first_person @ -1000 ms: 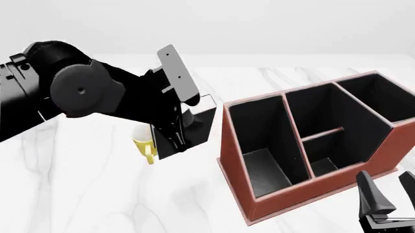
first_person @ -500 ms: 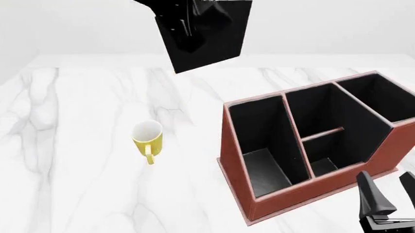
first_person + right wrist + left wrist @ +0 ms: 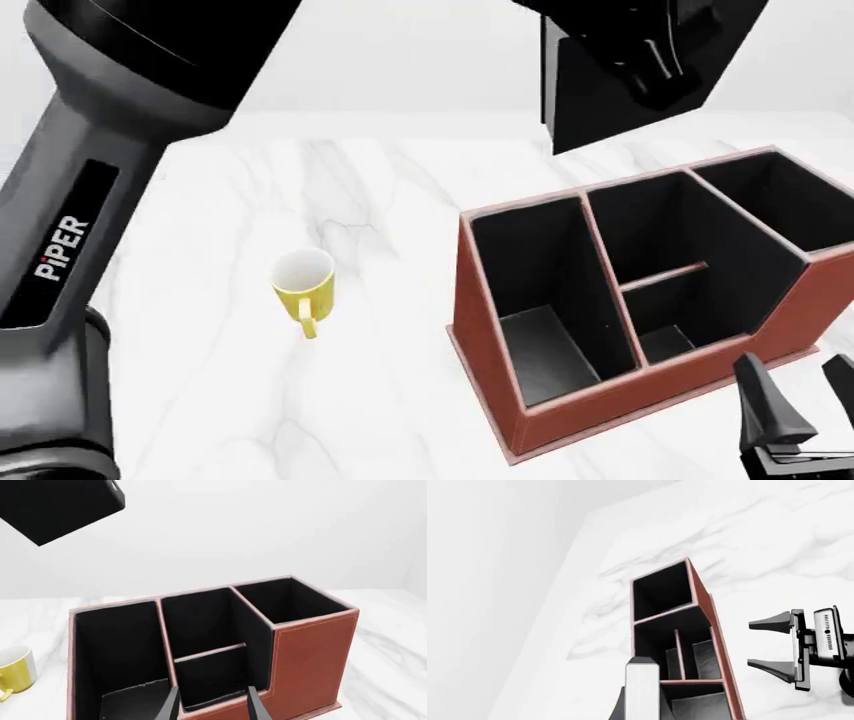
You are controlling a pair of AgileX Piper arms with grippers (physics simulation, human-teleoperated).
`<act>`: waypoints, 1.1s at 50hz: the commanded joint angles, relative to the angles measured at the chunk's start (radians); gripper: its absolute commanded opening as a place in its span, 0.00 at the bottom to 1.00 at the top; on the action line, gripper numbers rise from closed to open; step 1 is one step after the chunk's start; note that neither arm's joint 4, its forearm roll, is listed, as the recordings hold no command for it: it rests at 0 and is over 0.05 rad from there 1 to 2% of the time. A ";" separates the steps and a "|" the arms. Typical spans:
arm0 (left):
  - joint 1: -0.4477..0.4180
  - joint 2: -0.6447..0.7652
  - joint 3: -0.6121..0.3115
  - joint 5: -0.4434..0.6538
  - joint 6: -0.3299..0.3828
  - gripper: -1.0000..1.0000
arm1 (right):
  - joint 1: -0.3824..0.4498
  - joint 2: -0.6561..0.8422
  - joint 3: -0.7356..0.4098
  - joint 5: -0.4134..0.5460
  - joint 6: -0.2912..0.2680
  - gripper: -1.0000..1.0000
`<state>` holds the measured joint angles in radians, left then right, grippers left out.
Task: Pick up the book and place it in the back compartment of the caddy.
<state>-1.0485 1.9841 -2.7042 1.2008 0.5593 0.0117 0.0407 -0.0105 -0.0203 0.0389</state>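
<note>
slab-like black book [image 3: 607, 85], boxy reddish caddy [image 3: 534, 400]

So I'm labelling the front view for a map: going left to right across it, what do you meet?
Left arm → yellow mug → caddy, with the held book in the air above it → right gripper.

The book [image 3: 627, 80] seemingly hides the left end effector [image 3: 654, 60].

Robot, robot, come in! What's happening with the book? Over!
Left gripper shut on book, high above caddy. Right gripper open beside caddy. Nothing in the way.
</note>
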 commanded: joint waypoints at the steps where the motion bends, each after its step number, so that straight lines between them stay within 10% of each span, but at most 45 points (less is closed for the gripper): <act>1: -0.050 0.170 -0.124 -0.074 -0.029 0.00 | 0.002 -0.007 -0.001 0.006 0.001 1.00; 7: -0.078 0.237 -0.114 -0.136 -0.081 0.00 | 0.002 -0.012 -0.001 0.011 -0.001 1.00; 12: -0.094 0.182 0.095 -0.264 -0.102 0.00 | 0.004 -0.007 0.001 0.004 -0.002 1.00; 19: -0.095 0.311 -0.084 -0.195 -0.137 0.00 | 0.004 0.010 0.002 -0.012 0.004 1.00; 32: -0.110 0.258 0.190 -0.379 -0.155 0.00 | 0.006 0.002 0.001 -0.002 0.009 1.00; 55: -0.113 0.257 0.305 -0.497 -0.185 0.00 | 0.009 0.022 0.002 -0.021 0.013 1.00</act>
<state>-1.1627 2.2656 -2.4701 0.7783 0.3607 0.0206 0.0551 -0.0086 -0.0339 0.0496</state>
